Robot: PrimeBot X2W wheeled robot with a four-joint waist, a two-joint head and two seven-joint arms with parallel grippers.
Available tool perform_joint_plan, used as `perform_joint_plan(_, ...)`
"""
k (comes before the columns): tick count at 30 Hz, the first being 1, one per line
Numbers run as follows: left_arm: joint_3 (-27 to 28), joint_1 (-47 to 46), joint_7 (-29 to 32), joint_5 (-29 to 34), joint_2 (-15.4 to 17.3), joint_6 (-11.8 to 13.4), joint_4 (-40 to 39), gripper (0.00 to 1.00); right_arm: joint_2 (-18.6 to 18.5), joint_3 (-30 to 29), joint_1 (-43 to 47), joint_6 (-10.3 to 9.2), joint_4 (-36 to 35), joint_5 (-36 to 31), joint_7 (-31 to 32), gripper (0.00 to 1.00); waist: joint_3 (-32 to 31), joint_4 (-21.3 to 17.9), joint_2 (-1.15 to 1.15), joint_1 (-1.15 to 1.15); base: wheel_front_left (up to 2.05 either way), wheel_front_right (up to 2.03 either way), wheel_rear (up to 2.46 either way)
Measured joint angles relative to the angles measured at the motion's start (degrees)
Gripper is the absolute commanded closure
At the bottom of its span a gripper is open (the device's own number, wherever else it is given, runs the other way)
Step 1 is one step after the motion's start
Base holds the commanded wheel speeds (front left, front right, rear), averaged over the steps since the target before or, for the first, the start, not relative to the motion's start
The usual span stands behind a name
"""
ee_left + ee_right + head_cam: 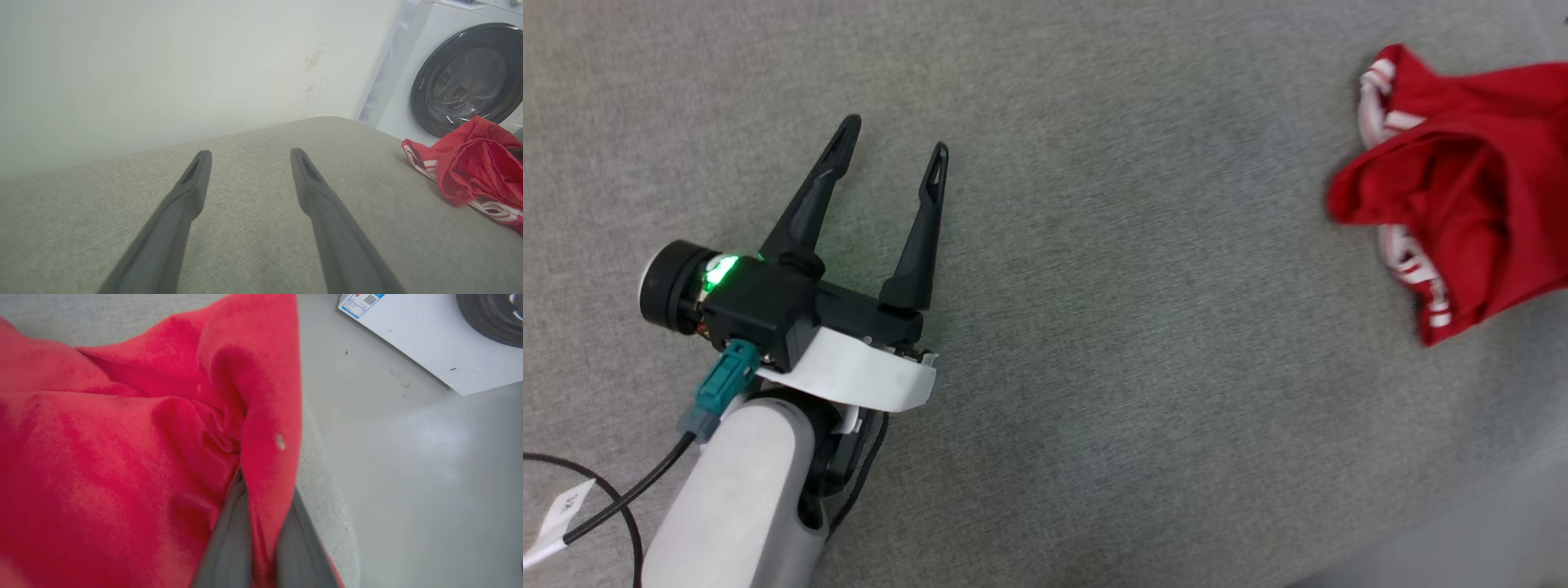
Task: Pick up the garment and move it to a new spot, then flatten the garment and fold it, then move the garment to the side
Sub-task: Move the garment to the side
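Hand, right: two dark fingers of the right hand (265, 486) are seen close together in the right wrist view, with a fold of red cloth pinched between them. The fingertips are buried in the fabric, so the depth of the grip cannot be judged.
Hand, left: the left hand (895, 137) is spread wide with nothing held, and is poised over bare grey fabric, well apart from the shirt.
Garment: the garment (1462, 188) is bunched in a red heap with red-and-white striped trim showing, at the right-hand end of the counter (1094, 367) and near its rounded edge.
Progress: the pick-up is judged to be just under way, since cloth is gripped. The move to a new spot, the flattening, the folding and the shift to the side are all judged to remain.
Surroundings: a washing machine (466, 77) with a dark round door is seen beyond the counter, beside a pale wall (163, 61). A pale floor (408, 457) lies below the counter edge.
Hidden: the garment is cut off by the right border of the head view. No lettering can be made out among the folds. Whether the cloth is lifted or resting cannot be told.
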Motion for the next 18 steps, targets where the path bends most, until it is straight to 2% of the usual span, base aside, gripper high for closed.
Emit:
perform_joint_plan(2,-0.08,-0.65,0.68,0.23,0.33,0.0,-0.8,0.0,-0.68,-1.94,-2.26,-0.02,2.5,-1.83,-1.61,1.0,1.52,0.67,0.0,0.0,0.0,0.0,0.0)
perform_joint_plan(5,0.08,-0.92,1.22,0.41,0.77,0.21,-1.6,0.0,0.24,-3.96,-4.68,-0.02,5.35,-4.34,-4.39,1.0,3.57,1.52,0.0,0.0,0.0,0.0,0.0)
perform_joint_plan(6,0.13,-0.92,1.37,0.41,0.9,0.25,-1.77,0.0,0.86,-4.59,-5.06,-0.02,6.23,-5.02,-5.56,0.71,4.15,1.73,0.0,0.0,0.0,0.0,0.0)
perform_joint_plan(7,0.11,-0.92,1.38,0.41,1.01,0.29,-1.85,0.0,1.43,-5.42,-5.38,-0.02,7.2,-5.76,-6.77,0.0,4.63,1.89,0.0,0.0,0.0,0.0,0.0)
perform_joint_plan(9,0.0,-0.89,1.27,0.23,1.09,0.49,-1.31,0.0,3.52,-8.83,-6.06,-0.03,11.07,-8.61,-10.95,0.0,4.87,2.25,0.0,0.0,0.0,0.0,0.0)
perform_joint_plan(11,-0.11,-0.82,0.9,0.13,0.99,0.49,-0.65,0.0,4.02,-10.89,-6.05,-0.03,12.82,-9.47,-12.22,0.0,4.12,2.19,0.0,0.0,0.0,0.0,0.0)
perform_joint_plan(18,-0.44,1.38,-2.24,-1.75,-0.53,0.55,3.2,0.0,4.11,-15.94,-1.9,-0.02,16.01,-9.76,-18.31,0.0,-0.82,2.37,0.0,-0.01,0.0,0.0,0.0)
